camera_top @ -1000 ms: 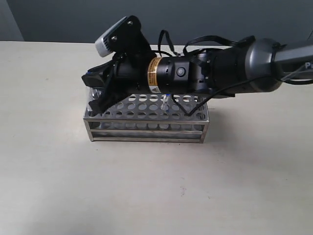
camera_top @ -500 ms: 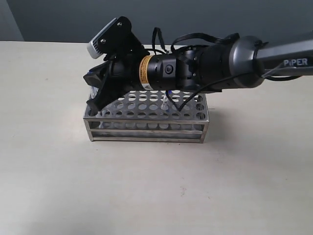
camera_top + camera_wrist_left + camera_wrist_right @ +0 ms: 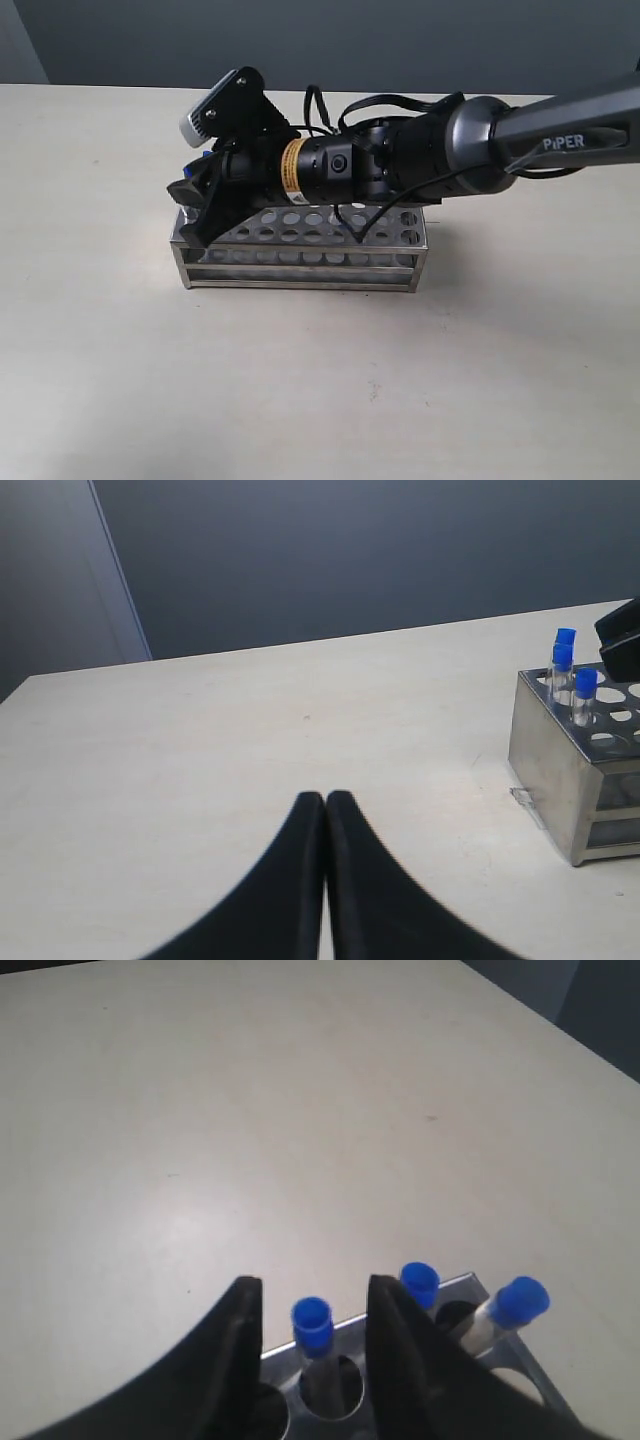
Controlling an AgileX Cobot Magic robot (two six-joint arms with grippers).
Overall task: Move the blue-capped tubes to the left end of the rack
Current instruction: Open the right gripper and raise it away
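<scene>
The rack stands on the tabletop in its far half, a little left of the middle, with its long side parallel to the far edge. The right arm lies across the top of the rack from the right edge's side, so the right gripper sits over the rack's left end. In the right wrist view three blue-capped tubes stand in holes at that end. One rises directly between the two parted fingers of the right gripper, with a gap showing on each side of its cap, so the jaws are released and not clamping it. The other two, one upright and one leaning, stand just outside one finger near the rack's corner. A fourth tube cannot be made out. The left gripper hangs over bare tabletop well apart from the rack, on the side of the table's left edge. Its two fingers are pressed together and hold nothing, and the three blue caps show beyond it at the rack's near end
</scene>
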